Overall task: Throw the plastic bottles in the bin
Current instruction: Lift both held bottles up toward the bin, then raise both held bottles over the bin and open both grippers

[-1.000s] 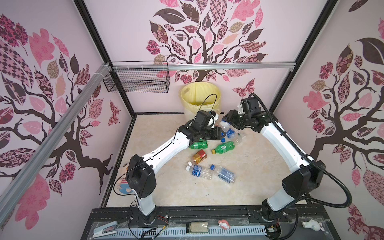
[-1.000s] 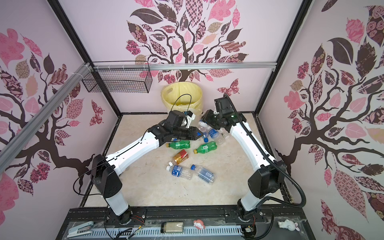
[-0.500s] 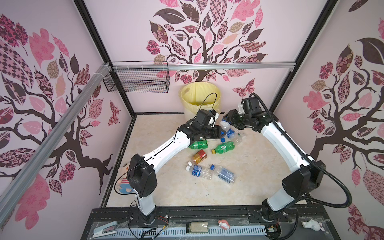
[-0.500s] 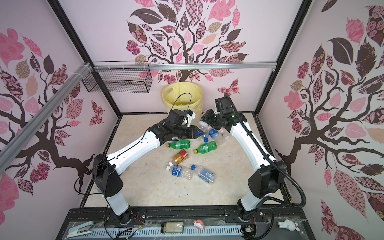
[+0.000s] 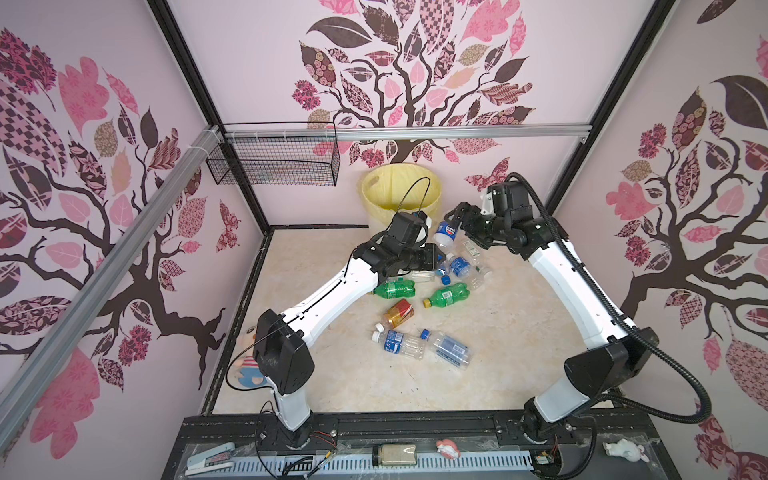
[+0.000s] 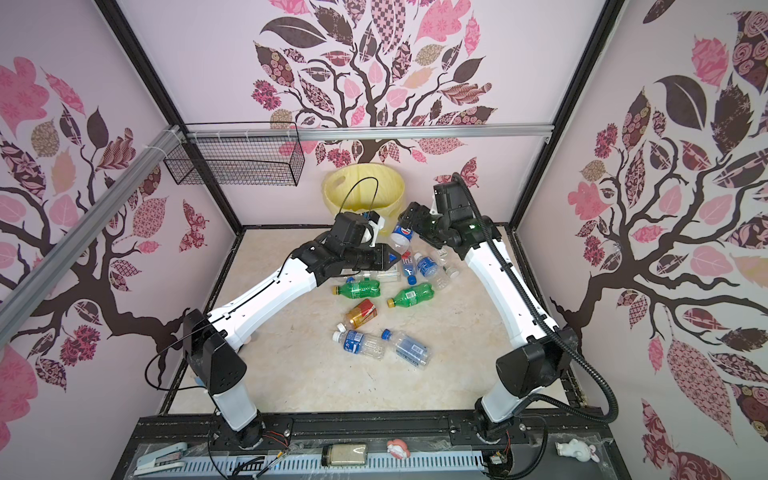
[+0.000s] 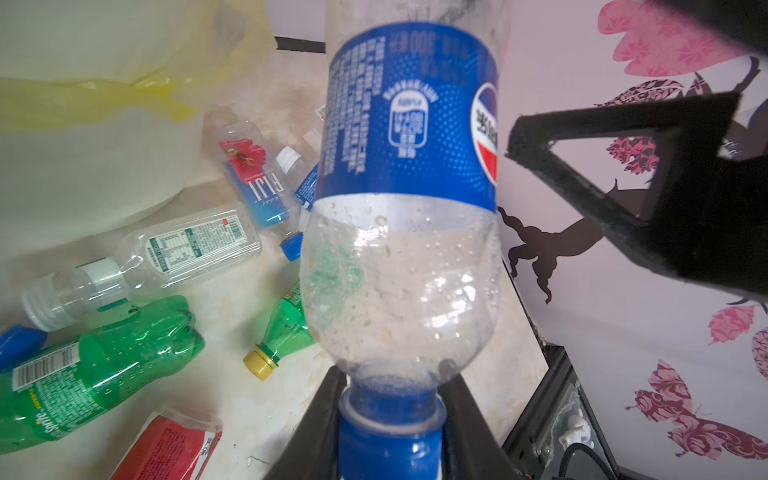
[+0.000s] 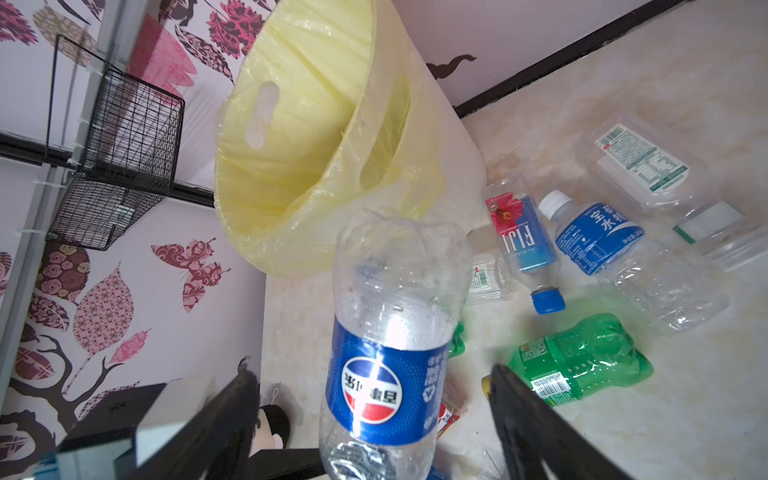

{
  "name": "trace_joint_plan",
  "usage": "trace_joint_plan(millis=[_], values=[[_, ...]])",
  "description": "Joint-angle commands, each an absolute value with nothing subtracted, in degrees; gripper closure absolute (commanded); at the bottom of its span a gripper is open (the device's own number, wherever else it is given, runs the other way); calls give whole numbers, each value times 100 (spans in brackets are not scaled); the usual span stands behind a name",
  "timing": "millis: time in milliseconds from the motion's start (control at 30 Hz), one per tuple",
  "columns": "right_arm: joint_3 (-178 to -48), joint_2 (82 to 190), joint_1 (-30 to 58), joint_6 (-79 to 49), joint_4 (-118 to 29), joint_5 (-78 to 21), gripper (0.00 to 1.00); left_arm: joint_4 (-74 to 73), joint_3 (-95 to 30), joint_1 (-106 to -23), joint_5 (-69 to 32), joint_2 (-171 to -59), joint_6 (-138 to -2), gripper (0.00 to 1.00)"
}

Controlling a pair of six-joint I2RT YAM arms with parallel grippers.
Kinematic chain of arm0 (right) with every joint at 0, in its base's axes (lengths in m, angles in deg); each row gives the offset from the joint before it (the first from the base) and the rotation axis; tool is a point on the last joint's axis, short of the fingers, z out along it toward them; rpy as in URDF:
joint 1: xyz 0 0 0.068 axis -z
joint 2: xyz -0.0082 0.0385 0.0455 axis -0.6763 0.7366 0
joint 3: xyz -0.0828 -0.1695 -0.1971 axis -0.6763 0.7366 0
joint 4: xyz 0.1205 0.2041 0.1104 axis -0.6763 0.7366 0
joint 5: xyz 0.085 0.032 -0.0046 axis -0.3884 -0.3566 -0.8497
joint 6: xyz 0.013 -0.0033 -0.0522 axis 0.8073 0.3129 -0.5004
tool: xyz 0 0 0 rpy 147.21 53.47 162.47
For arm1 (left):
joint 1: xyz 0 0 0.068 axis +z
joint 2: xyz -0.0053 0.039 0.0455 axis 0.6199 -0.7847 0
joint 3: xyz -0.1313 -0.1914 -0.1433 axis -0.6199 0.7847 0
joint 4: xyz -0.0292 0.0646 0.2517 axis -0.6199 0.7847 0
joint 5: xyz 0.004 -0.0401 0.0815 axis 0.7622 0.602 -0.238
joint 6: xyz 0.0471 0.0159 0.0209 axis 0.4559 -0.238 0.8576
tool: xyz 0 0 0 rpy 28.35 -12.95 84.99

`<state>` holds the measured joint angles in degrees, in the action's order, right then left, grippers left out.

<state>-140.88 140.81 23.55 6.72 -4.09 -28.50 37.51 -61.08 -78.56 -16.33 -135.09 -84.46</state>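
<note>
Marble-look counter (image 5: 519, 332), bottles (image 5: 446, 294) strewn beside bin (image 5: 399, 187).
Left gripper (image 7: 390, 395) clamps Pepsi bottle (image 7: 409, 124) by cap (image 7: 388, 444); right gripper (image 8: 372, 382) spread wide astride its body, bin just beyond.

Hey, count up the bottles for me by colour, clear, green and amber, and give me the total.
Clear bottles: 8, including the Pepsi bottle in the left gripper
Green bottles: 2
Amber bottle: 1
Total: 11 in view; the left arm may hide more.
</note>
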Motion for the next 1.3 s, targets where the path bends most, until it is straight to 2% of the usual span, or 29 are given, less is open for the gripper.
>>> trace_joint_plan(millis=[0, 367, 633, 900, 1267], values=[[-14556, 13953, 2349, 535, -276, -2652, 0, 3907, -6614, -7728, -2009, -13356, -8234, 91], [-15675, 14188, 2133, -351, 156, -2301, 0, 3963, -7624, -7033, -2816, -13334, -7965, 91], [-16034, 14408, 1253, -1046, 205, -1565, 0, 3697, -8583, -6473, -2962, -13819, -7915, 90], [-16441, 14516, 1109, -1158, 153, -1505, 0, 3062, -9453, -6440, -3102, -14045, -7756, 88], [-16523, 14577, 1105, -1175, 186, -1356, 0, 2321, -9584, -6437, -3007, -14202, -7663, 86]])
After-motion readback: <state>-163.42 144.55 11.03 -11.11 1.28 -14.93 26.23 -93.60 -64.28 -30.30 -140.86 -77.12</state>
